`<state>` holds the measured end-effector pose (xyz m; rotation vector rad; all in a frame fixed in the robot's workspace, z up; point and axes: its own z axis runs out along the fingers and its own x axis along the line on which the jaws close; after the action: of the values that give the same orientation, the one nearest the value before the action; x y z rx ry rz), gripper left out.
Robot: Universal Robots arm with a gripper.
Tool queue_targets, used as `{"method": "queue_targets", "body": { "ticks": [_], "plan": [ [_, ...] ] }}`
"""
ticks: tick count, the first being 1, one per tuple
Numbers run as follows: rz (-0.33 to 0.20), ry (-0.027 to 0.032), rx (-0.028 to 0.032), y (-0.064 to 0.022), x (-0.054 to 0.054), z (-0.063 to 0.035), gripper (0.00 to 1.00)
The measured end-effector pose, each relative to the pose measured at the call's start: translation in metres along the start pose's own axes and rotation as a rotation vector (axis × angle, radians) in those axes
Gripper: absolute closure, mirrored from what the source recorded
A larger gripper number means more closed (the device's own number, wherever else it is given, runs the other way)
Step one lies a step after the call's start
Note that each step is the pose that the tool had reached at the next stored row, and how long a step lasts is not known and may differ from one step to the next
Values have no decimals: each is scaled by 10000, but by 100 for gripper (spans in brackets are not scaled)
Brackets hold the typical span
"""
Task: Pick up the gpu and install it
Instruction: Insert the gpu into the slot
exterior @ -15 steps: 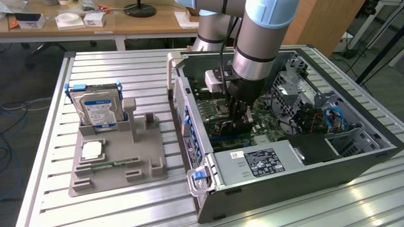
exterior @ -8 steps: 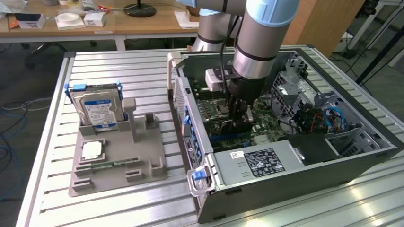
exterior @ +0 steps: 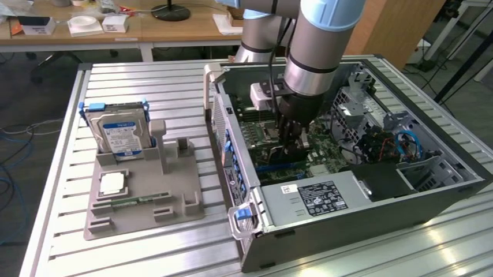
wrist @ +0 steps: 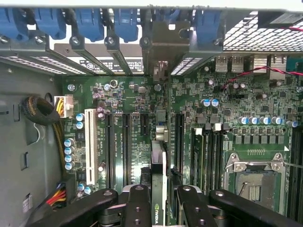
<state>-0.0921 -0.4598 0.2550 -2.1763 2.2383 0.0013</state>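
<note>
Open PC case [exterior: 462,190] w/ green motherboard [wrist: 128,101], hard drive [exterior: 117,134] upright in grey holder [exterior: 185,205] beside it

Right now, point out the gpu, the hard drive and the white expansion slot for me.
gpu [wrist: 157,189]: wrist view, its thin edge between the gripper's fingers.
hard drive [exterior: 118,134]: exterior view, blue label on its face.
white expansion slot [wrist: 88,146]: wrist view, middle of the slot's length.

Not much you can actually read here. The gpu [wrist: 157,208] has the green NVIDIA eye logo on its edge. The hard drive [exterior: 119,137] has a blue label and the power supply [exterior: 317,199] a white sticker, but the print on both is illegible.
</note>
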Motion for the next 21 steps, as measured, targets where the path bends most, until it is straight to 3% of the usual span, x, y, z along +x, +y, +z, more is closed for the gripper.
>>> {"method": "queue_targets", "body": {
  "ticks": [21],
  "plan": [
    [-123, 5, -4, 4, 1, 127, 74]
  ]
}}
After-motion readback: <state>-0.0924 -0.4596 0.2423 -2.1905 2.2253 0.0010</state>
